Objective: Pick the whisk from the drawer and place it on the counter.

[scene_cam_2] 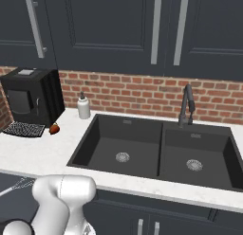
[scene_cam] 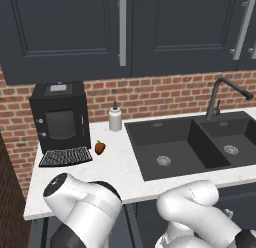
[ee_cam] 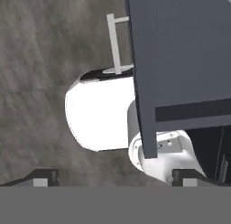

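The whisk (scene_cam_2: 15, 185) lies in the open drawer (scene_cam_2: 10, 203) at the lower left of the right base view; its silver wire head shows below the counter's edge, the rest is cut off by the frame and my arm. The white counter (scene_cam: 117, 167) (scene_cam_2: 40, 156) runs above it. In the hand view my gripper (ee_cam: 115, 178) is open, its two dark fingertips (ee_cam: 44, 177) far apart with nothing between them, low beside a dark grey-blue panel (ee_cam: 180, 51) with a pale bar handle (ee_cam: 116, 44), above the floor.
On the counter stand a black coffee machine (scene_cam: 60, 117) with its grille tray (scene_cam: 65, 157), a white soap bottle (scene_cam: 115, 118) and a small red fruit (scene_cam: 100, 147). The black double sink (scene_cam: 195, 144) and faucet (scene_cam: 220, 94) lie to the right. Dark wall cabinets (scene_cam: 100, 27) hang above.
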Controlling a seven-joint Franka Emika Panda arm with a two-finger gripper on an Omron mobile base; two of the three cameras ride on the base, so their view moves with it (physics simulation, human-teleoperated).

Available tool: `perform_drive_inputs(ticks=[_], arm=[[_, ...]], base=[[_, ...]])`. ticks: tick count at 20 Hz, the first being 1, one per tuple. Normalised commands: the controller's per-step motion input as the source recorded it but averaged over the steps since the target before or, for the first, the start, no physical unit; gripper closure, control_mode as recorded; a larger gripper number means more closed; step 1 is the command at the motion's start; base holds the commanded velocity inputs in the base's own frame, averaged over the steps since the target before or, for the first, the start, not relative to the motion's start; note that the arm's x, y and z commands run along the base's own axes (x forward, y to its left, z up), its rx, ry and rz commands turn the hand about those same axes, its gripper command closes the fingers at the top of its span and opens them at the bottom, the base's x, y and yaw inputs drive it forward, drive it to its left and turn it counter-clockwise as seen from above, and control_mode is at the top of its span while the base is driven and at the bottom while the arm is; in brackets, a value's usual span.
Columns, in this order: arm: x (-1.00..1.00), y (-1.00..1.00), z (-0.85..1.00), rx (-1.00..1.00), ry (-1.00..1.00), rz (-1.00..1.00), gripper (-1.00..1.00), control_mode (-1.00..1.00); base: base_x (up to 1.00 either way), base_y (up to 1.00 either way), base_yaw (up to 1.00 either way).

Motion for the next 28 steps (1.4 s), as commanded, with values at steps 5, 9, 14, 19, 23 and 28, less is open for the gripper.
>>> perform_drive_inputs(ticks=[5, 9, 14, 19, 23, 28], arm=[[0.32, 0.02, -0.42, -0.12, 0.09, 0.00, -1.00, -1.00], [0.30, 0.23, -0.26, -0.14, 0.22, 0.04, -1.00, -1.00], [0.25, 0.19, -0.67, -0.25, 0.25, 0.05, -1.00, -1.00], [0.06, 0.00, -0.55, -0.15, 0.08, 0.07, -1.00, -1.00], [0.00, 0.00, -0.57, -0.14, 0.00, 0.08, -1.00, -1.00], [0.00, 0.00, -0.37, -0.07, 0.00, 0.09, -1.00, -1.00]], base=[[0.00, 0.00, 0.00], [0.00, 0.00, 0.00], [0.00, 0.00, 0.00], [0.00, 0.00, 0.00], [0.00, 0.00, 0.00], [0.00, 0.00, 0.00]])
